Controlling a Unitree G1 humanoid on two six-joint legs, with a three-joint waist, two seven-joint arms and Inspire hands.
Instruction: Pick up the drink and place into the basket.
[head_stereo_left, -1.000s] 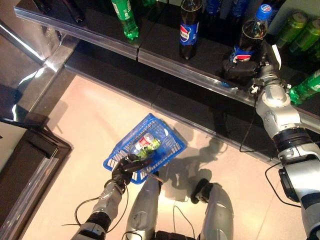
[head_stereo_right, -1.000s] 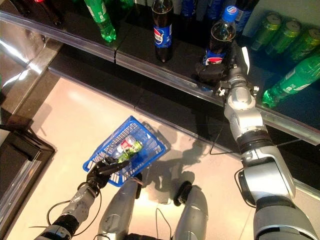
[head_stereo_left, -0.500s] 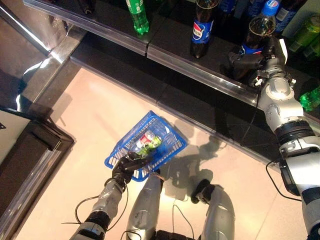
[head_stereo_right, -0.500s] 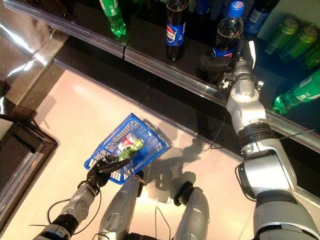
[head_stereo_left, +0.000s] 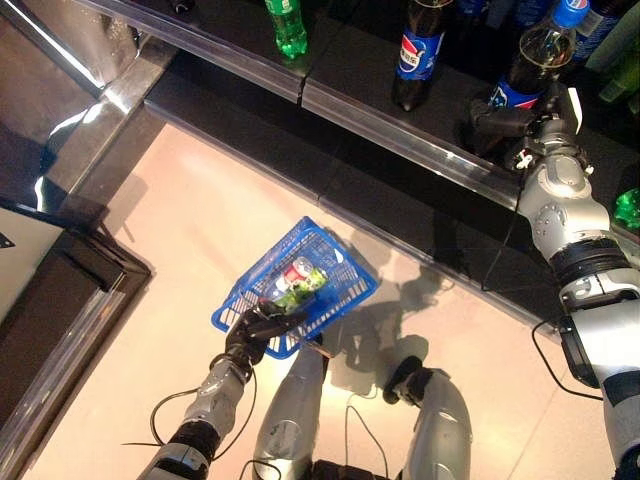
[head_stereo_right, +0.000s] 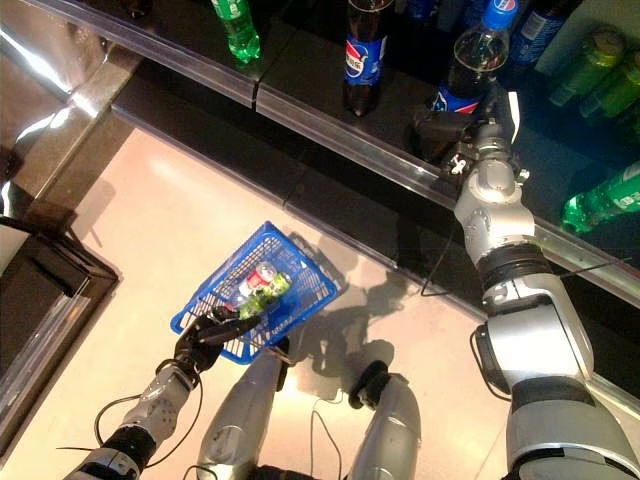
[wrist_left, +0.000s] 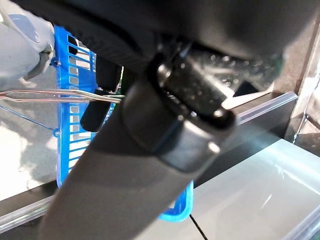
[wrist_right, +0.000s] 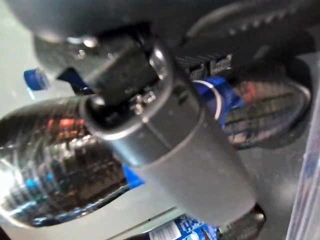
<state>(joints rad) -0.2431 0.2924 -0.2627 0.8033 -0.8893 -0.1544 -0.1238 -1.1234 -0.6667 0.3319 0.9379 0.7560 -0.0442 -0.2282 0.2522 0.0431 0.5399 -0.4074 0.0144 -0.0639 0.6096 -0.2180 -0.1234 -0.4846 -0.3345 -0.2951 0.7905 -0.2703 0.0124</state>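
Note:
A dark cola bottle with a blue cap (head_stereo_left: 527, 68) stands upright on the black shelf (head_stereo_left: 350, 80). My right hand (head_stereo_left: 503, 118) is curled round its lower part. In the right wrist view the thumb (wrist_right: 170, 130) lies across the bottle (wrist_right: 45, 150). My left hand (head_stereo_left: 256, 329) is shut on the thin wire handles (wrist_left: 55, 95) of the blue basket (head_stereo_left: 345, 292), held up off the floor at the lower left. A drink with a green label and a red-topped can (head_stereo_left: 298, 283) lie in the basket.
Another cola bottle (head_stereo_left: 418, 55) and a green bottle (head_stereo_left: 288, 25) stand further left on the shelf. Green bottles (head_stereo_right: 600, 200) lie to the right of my right arm. The shelf's shiny front rail (head_stereo_left: 400, 130) runs across. A dark cabinet (head_stereo_left: 60, 300) stands at the left.
The whole picture has shifted, so the camera moved. My right hand stays curled round the cola bottle on the shelf. The basket hangs as before.

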